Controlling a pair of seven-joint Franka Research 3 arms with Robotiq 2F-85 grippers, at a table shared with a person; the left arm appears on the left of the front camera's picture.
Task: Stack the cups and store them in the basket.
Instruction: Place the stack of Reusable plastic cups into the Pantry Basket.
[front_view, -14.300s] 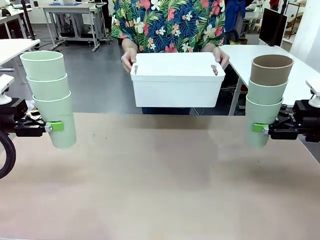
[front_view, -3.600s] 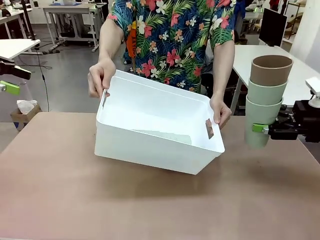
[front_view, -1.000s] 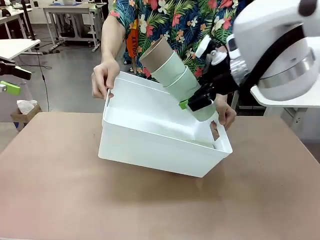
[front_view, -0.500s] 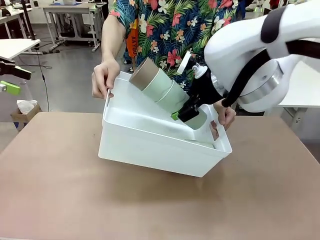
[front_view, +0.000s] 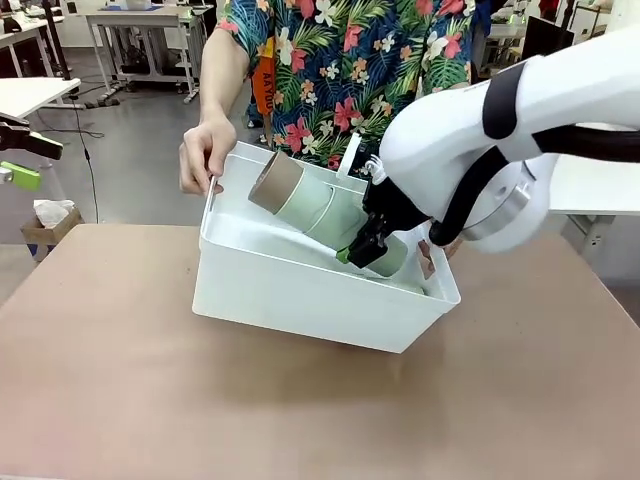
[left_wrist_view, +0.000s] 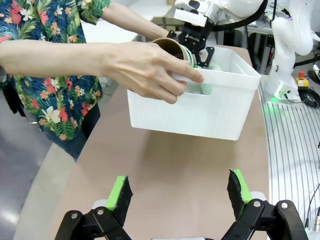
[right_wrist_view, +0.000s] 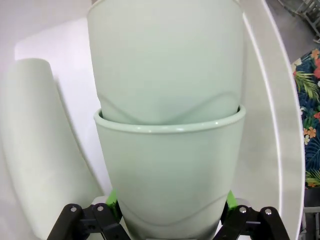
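My left end effector (left_wrist_view: 179, 197) sits at the bottom edge of the left wrist frame with its green-padded fingers (left_wrist_view: 120, 192) spread wide apart and nothing between them, hanging above bare brown worktop (left_wrist_view: 165, 170). In the front frame a bit of it shows at the far left edge, a green pad well clear of everything else.

Moving toward the middle of the front frame, the person's hand (front_view: 203, 155) grips the left short end of the basket (front_view: 300, 295), which is tilted, its far left corner lifted and its open top turned toward my side. The person's other hand (front_view: 437, 245) is at the right short end, mostly hidden behind my arm.

Inside the basket, centre of the frame, lies the stack of cups (front_view: 320, 210) that I carry: the brown cup (front_view: 272, 183) at the upper left end with its mouth pointing up and left, the two mint cups (front_view: 335, 215) nested below it, the whole stack slanting down to the right.

My right end effector (front_view: 362, 250) is clamped on the lowest mint cup (right_wrist_view: 167, 170) of that stack, pads pressed to both its sides near the base, just right of centre in the front frame. In the right wrist frame another mint cup (right_wrist_view: 35, 145) lies on the basket floor at the left, beside the one I grip.
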